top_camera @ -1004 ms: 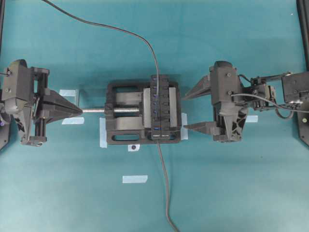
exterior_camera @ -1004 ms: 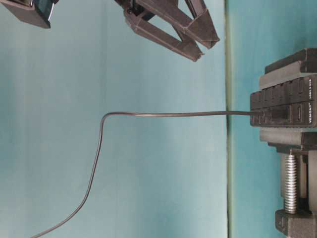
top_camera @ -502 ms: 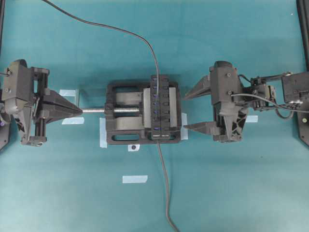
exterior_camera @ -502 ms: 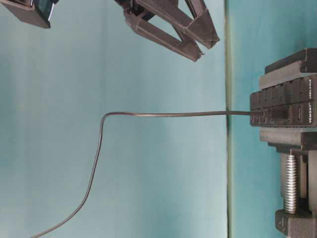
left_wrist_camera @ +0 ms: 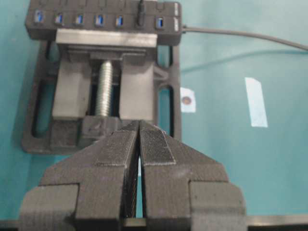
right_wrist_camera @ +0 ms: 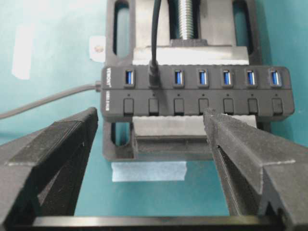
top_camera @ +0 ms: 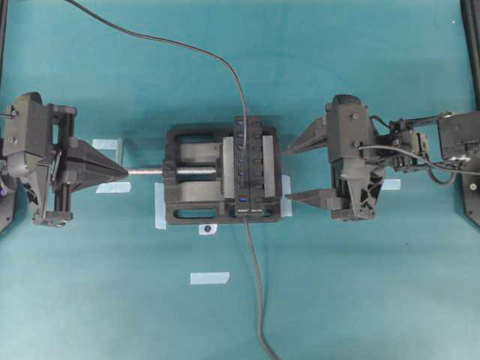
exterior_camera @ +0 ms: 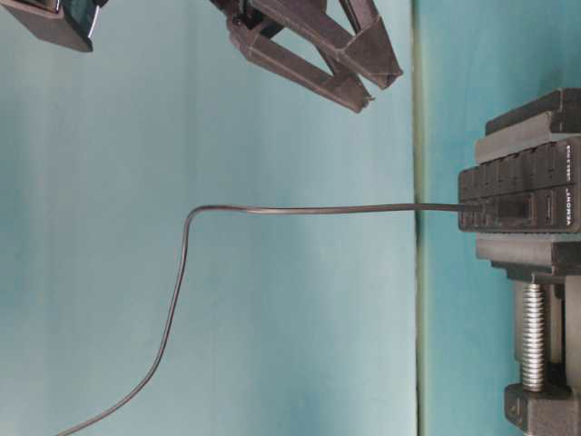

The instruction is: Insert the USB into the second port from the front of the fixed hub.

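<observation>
The fixed hub [top_camera: 247, 169] is clamped in a black vise, its blue sockets in a row [right_wrist_camera: 187, 91]. The USB [right_wrist_camera: 154, 74] stands plugged into the second socket from the labelled front end, also seen in the left wrist view [left_wrist_camera: 140, 18]. Its thin black cable [top_camera: 225, 64] runs off to the far left corner. My right gripper [top_camera: 286, 175] is open wide just right of the hub, with nothing between its fingers [right_wrist_camera: 150, 115]. My left gripper [top_camera: 122, 172] is shut and empty [left_wrist_camera: 139, 126], pointing at the end of the vise screw.
The vise [top_camera: 191, 202] with its silver screw [top_camera: 150, 171] sits mid-table on taped marks. The hub's thicker fixed cable [top_camera: 256, 285] trails from the front end toward the near edge. Loose tape strips [top_camera: 209, 277] lie on the teal mat.
</observation>
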You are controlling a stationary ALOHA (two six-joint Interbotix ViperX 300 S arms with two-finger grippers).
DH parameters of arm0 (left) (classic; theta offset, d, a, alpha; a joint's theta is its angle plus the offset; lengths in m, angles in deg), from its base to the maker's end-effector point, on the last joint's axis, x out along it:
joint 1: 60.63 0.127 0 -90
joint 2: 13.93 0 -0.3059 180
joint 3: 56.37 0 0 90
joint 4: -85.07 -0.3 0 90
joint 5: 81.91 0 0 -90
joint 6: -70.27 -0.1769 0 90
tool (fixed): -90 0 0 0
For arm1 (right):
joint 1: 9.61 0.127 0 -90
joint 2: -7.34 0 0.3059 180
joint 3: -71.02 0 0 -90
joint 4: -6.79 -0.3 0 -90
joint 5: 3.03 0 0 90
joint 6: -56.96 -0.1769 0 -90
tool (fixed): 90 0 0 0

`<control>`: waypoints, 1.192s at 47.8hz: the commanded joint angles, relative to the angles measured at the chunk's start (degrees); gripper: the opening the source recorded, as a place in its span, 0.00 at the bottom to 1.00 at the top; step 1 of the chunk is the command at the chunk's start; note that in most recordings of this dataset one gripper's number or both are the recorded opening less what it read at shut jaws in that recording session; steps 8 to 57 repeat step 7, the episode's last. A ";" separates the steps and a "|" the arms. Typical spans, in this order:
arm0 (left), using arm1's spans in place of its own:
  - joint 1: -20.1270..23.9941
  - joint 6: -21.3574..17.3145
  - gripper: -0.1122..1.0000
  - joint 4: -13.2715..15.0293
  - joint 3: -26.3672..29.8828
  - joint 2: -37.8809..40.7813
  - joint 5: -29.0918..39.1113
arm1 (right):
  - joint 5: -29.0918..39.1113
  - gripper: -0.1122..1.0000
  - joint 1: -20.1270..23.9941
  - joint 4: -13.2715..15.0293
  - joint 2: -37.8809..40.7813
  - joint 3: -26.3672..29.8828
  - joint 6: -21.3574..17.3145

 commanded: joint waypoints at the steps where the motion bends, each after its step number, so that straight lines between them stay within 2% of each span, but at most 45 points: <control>1: 0.00 0.09 0.10 -0.18 0.70 -0.09 -0.53 | -0.26 0.85 -0.09 -0.09 -0.62 0.44 -0.26; 57: 0.00 0.09 0.10 -0.09 0.70 -0.09 -0.53 | -0.18 0.85 -0.09 -0.09 -0.53 0.44 -0.26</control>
